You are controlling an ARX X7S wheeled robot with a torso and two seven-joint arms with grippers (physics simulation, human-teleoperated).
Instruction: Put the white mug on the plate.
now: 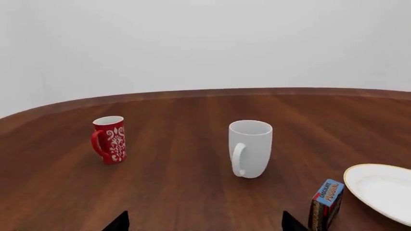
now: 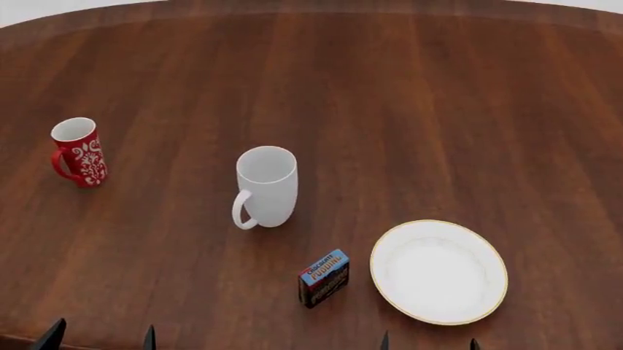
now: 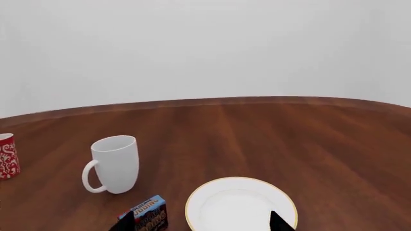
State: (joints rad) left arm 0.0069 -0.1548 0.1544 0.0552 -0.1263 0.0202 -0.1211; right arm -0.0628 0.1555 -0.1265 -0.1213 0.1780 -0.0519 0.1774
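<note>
The white mug [image 2: 265,187] stands upright near the middle of the brown table, handle toward me and to the left; it also shows in the left wrist view [image 1: 250,148] and the right wrist view [image 3: 113,164]. The plate [image 2: 439,271], white with a gold rim, lies empty to the mug's right and nearer me, and shows in the right wrist view [image 3: 240,206] and at the edge of the left wrist view [image 1: 382,191]. My left gripper [image 2: 99,339] is open and empty at the near table edge, well short of the mug. My right gripper [image 2: 428,343] is open and empty just before the plate.
A red mug with white floral pattern [image 2: 78,153] stands at the left. A small pudding box [image 2: 323,277] stands between the white mug and the plate, close to the plate's left rim. The table [image 2: 438,109] has a curved far edge against a white wall.
</note>
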